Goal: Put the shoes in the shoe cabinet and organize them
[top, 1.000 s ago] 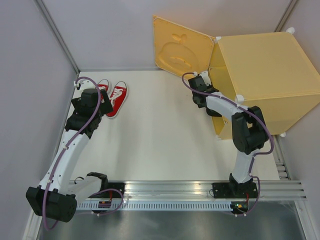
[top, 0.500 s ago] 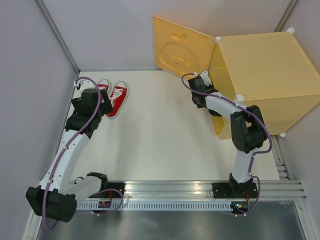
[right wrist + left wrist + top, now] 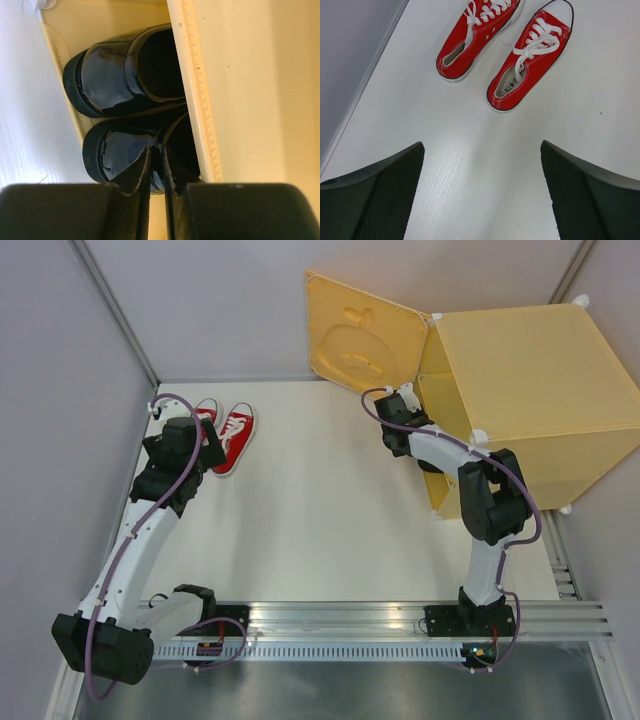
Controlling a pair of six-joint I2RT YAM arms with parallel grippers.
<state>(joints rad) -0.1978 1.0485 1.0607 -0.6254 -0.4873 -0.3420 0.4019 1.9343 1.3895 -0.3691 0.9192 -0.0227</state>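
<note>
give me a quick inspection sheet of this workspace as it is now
surface: white table, no stains seen
job's things: red sneakers side by side on the table at far left, outside the cabinet; black shoes side by side inside it; door open
clutter: nothing seen
grippers: left gripper jaws open, above the table short of the sneakers; right gripper jaws nearly closed at the nearer black shoe, hold unclear
cables: purple cable runs along each arm
surroundings: grey walls; metal rail at the near edge
</note>
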